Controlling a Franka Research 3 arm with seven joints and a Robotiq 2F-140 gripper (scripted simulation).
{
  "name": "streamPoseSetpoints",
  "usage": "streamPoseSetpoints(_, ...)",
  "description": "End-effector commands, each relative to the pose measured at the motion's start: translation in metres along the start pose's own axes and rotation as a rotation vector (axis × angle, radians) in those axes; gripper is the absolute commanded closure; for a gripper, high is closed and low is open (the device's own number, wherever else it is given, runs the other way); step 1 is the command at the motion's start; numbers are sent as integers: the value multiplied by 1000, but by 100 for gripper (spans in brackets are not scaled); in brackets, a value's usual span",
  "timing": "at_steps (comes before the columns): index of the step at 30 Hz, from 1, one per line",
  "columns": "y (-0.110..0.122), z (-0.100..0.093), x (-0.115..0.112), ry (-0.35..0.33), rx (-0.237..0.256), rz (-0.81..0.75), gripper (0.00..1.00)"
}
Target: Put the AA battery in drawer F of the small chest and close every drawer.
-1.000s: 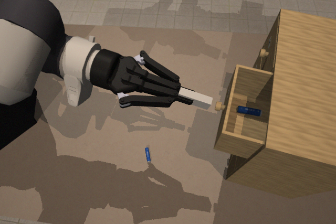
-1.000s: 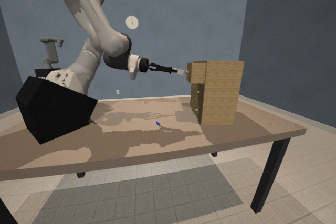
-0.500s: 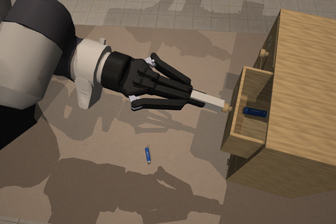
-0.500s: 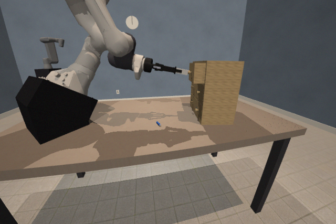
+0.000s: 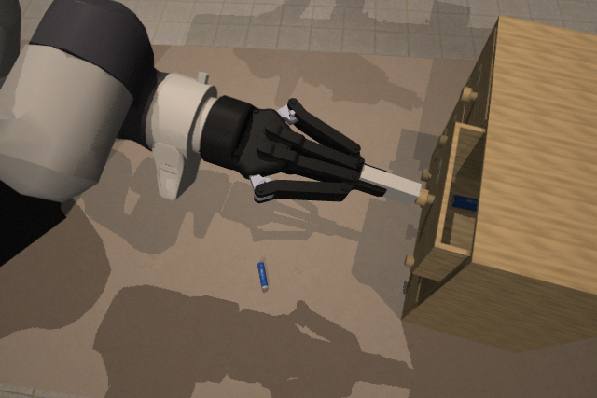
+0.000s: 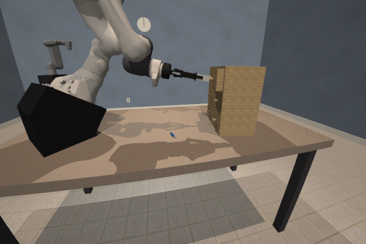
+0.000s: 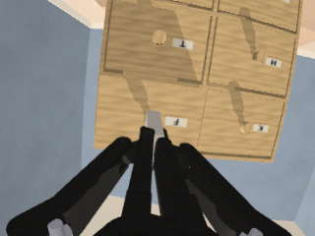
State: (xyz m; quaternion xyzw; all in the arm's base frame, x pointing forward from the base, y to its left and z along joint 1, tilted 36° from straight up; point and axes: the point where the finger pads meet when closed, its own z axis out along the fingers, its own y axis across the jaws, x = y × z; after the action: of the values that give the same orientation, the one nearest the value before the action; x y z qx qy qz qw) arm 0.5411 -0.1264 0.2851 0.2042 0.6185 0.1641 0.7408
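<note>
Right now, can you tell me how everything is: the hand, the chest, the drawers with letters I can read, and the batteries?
Hand: shut, tip at the F drawer's knob.
Chest: upright.
F drawer: partly open.
T drawer: looks pushed in.
M drawer: looks pushed in.
K drawer: looks pushed in.
Bigger battery: lying in F.
Smaller battery: lying on the table.
</note>
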Motion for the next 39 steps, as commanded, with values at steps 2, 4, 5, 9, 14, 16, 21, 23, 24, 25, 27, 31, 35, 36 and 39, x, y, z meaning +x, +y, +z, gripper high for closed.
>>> streamPoseSetpoints(2,-1,8,-2,-2,5,-5,100)
streamPoseSetpoints(4,-1,11,-3,-2,5,-5,100)
streamPoseSetpoints(5,-1,11,-3,-2,5,-5,100)
streamPoseSetpoints(9,-1,15,-4,-2,5,-5,100)
streamPoseSetpoints(14,-1,20,-5,-2,5,-5,100)
streamPoseSetpoints(16,-1,22,-5,-2,5,-5,100)
streamPoseSetpoints(21,-1,25,-5,-2,5,-5,100)
streamPoseSetpoints(23,-1,25,-5,-2,5,-5,100)
streamPoseSetpoints(24,-1,26,-6,-2,5,-5,100)
streamPoseSetpoints(25,-1,26,-6,-2,5,-5,100)
streamPoseSetpoints(27,-1,27,-6,-2,5,-5,100)
streamPoseSetpoints(31,-1,28,-6,-2,5,-5,100)
streamPoseSetpoints(35,-1,28,-6,-2,5,-5,100)
streamPoseSetpoints(36,-1,28,-6,-2,5,-5,100)
streamPoseSetpoints(39,-1,28,-6,-2,5,-5,100)
